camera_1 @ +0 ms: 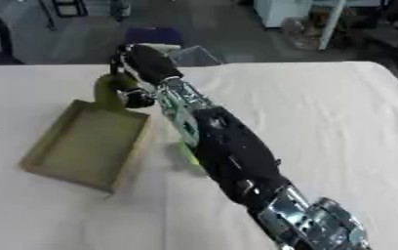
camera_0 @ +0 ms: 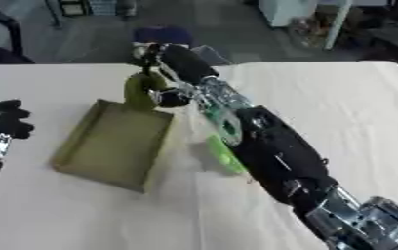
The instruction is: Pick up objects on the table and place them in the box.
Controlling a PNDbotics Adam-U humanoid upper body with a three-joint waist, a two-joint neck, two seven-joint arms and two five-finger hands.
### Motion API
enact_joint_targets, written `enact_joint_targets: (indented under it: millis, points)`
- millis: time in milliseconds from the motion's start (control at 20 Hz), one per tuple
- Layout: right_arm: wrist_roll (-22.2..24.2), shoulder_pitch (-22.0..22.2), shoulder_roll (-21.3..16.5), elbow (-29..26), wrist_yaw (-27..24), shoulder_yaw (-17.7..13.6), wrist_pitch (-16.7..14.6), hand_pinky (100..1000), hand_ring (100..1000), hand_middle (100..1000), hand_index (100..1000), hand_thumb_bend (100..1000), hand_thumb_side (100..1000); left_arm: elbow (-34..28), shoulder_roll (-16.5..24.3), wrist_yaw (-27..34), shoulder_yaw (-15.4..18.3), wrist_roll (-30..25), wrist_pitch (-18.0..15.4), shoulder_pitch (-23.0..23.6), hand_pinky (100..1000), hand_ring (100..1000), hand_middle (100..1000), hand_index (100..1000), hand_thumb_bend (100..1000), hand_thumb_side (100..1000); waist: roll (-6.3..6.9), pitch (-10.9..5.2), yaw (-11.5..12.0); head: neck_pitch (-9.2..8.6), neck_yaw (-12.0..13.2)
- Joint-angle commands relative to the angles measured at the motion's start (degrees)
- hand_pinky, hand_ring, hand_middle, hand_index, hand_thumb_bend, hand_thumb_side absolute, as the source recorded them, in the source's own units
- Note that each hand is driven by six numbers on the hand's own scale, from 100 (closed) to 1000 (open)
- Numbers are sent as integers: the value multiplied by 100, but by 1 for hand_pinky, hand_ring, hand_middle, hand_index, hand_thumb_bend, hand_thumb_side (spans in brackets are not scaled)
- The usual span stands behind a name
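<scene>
- My right robot hand (camera_0: 164, 73) is stretched far across the counter (camera_0: 339, 112) and its fingers curl around an olive-green object (camera_0: 141, 90), which hangs just at the far rim of the box (camera_0: 109, 141).
- I judge that the step in hand is the drop. The object seems to be over the far wall and not yet well over the floor of the box, so I would bring the hand a little toward me and to the left before I let the fingers go.
- I would lower it first, so that it does not bounce out of the shallow box.
- A bright green thing (camera_0: 222, 154) lies on the counter under my right forearm; the arm covers most of it, and I cannot tell what it is.
- My left robot hand (camera_0: 6, 119) waits at the left edge with fingers open and holding nothing; in the right eye view it is almost cut off.
- The exact shape of the held object is hard to make out, and also whether it already touches the box rim.
</scene>
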Motion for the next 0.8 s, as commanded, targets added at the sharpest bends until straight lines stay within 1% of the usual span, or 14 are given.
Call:
enact_joint_targets:
  millis: [50,300,500,550,600,650,700,750,800]
  points:
    - [162,-60,152,-13,-24,66,-223,736,779,656,422,100,100,-56,63,18,-9,-21,-13,-80,658,628,649,803,326,753,32,-91,14,-29,-23]
    - [143,66,381,63,86,77,-356,733,782,659,429,100,100,-57,54,18,-14,-29,-14,-84,659,628,649,803,326,753,45,-83,29,-28,-44]
    - [72,121,459,49,211,85,-383,737,785,669,471,100,100,-56,50,21,-15,-30,-13,-85,658,627,649,803,326,753,44,-79,41,-37,-53]
    - [57,129,468,46,250,84,-383,740,788,680,525,100,100,-55,49,20,-16,-31,-13,-84,658,627,649,803,326,753,42,-79,41,-38,-56]
    - [43,134,474,47,289,81,-379,741,790,687,541,100,100,-55,49,19,-15,-31,-12,-84,659,627,649,803,327,753,41,-78,39,-39,-61]
    - [25,138,477,50,328,74,-371,743,795,702,599,100,100,-55,49,19,-14,-30,-12,-85,659,627,649,803,327,753,40,-77,37,-40,-67]
    - [6,140,478,56,362,64,-353,744,795,704,610,100,100,-55,49,19,-13,-30,-12,-85,659,627,649,803,327,753,39,-77,35,-42,-70]
    - [-19,140,476,61,398,51,-327,747,800,717,682,100,100,-55,49,19,-13,-29,-11,-85,659,627,649,803,327,753,39,-77,32,-44,-70]
    - [-45,140,472,66,439,37,-289,749,803,725,712,100,100,-55,48,19,-13,-29,-11,-85,659,627,649,803,327,753,39,-77,30,-48,-71]
